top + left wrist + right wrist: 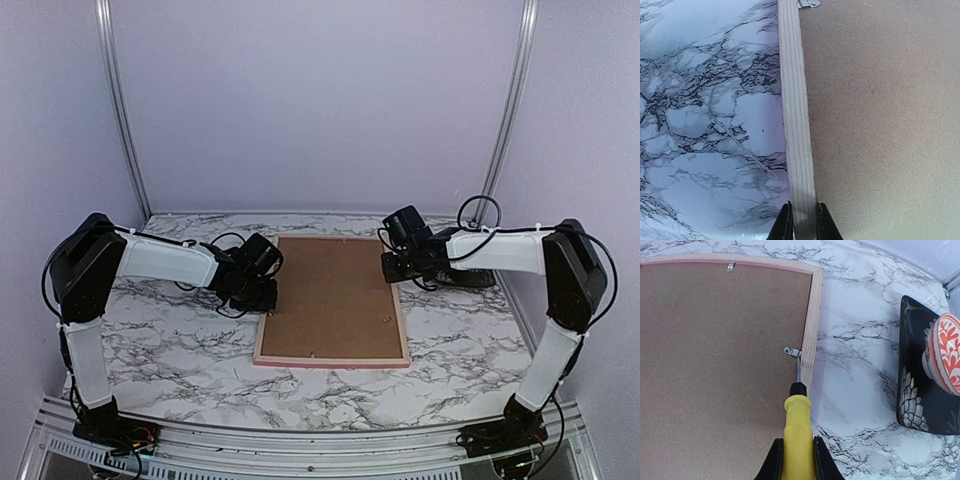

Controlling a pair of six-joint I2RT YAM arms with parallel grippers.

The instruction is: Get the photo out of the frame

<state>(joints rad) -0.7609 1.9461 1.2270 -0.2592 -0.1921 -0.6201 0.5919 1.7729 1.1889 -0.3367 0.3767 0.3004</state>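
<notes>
The pink frame lies face down on the marble table, its brown backing board up. The photo is hidden under the board. My left gripper is shut on the frame's left rail, one finger on each side of the pale wood. My right gripper is shut on a yellow-handled screwdriver. The screwdriver's tip touches a small metal retaining clip on the frame's right rail. Another clip shows on the far rail, and one on the left rail.
A dark patterned tray holding a red-and-white bowl stands on the table right of the frame. Purple walls close the back and sides. The marble table spreads to the left and in front of the frame.
</notes>
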